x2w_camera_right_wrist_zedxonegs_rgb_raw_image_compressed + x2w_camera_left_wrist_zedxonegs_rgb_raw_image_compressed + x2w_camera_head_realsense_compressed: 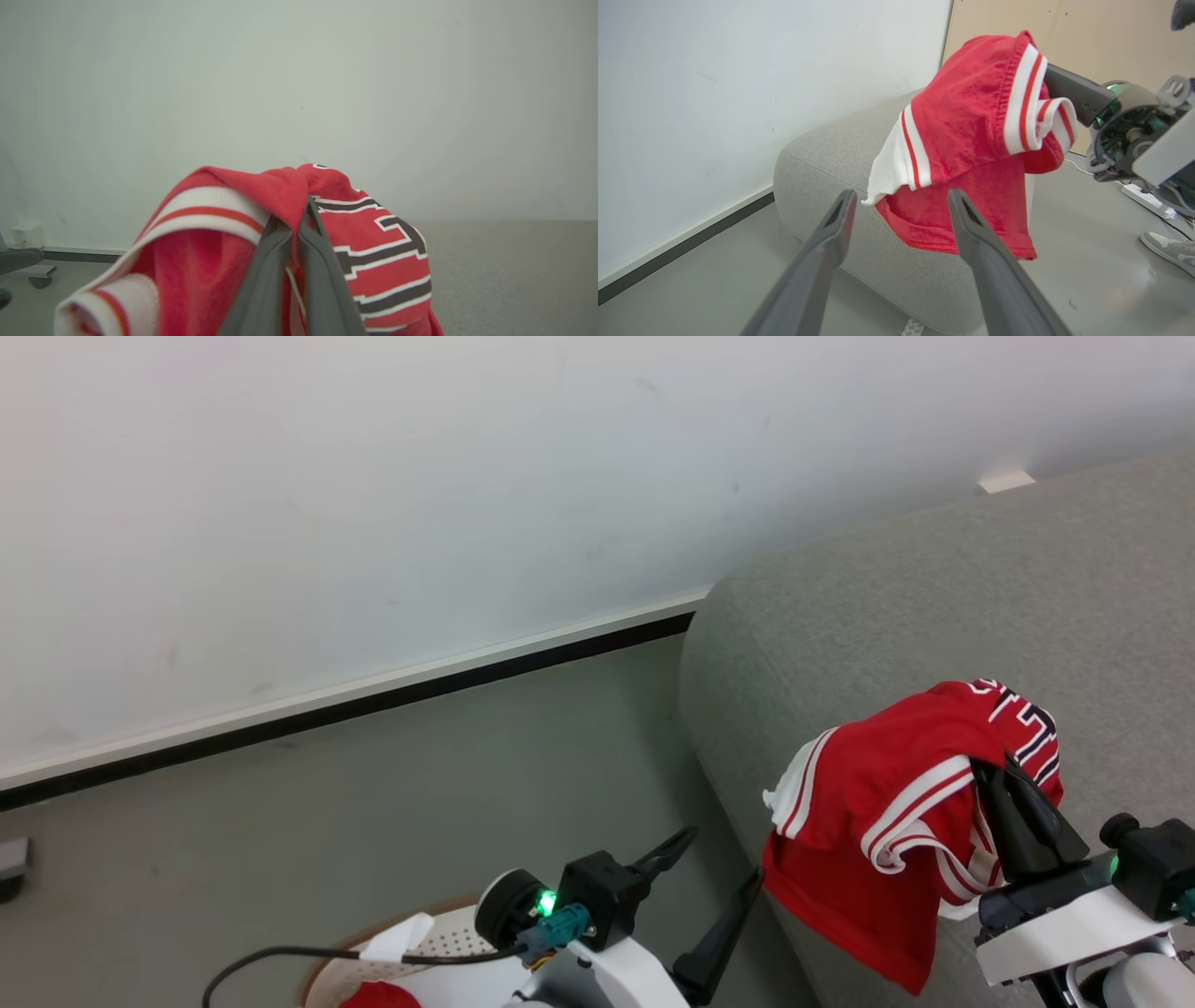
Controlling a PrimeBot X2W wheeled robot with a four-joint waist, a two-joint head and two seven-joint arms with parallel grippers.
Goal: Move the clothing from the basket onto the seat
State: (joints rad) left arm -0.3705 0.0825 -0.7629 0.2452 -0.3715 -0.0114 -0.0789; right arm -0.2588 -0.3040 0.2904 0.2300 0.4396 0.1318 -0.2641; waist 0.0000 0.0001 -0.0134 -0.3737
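- right gripper (1004,767) (299,215): jaws pressed together, clamped on a bunched fold of the jersey (868,803) (971,130) (210,252) near its white-and-red striped trim.
- the jersey is lifted clear of the basket (448,938) and droops from the jaws on both sides; the dark numerals face the right side and the red body hangs down on the left.
- it hangs at the rounded end of the sofa (934,597) (831,154) (504,261), over that end's front edge; whether its hem touches the cloth i cannot tell.
- left gripper (724,857) (901,193): jaws wide apart and holding nothing, tips aimed at the jersey's lower hem, near it but not touching.
- this gripper is over the floor (420,775), between the basket and the end of the sofa.
- the basket stands on the floor at the head view's bottom edge, left of the sofa and apart from it; a patch of red cloth (378,997) shows inside it and a white piece (397,938) lies at its brown rim.
- a white wall (373,476) with a dark baseboard runs behind the floor and the sofa.
- in the left wrist view, a power strip (1146,200) and a grey shoe (1169,249) lie on the floor past the right arm.
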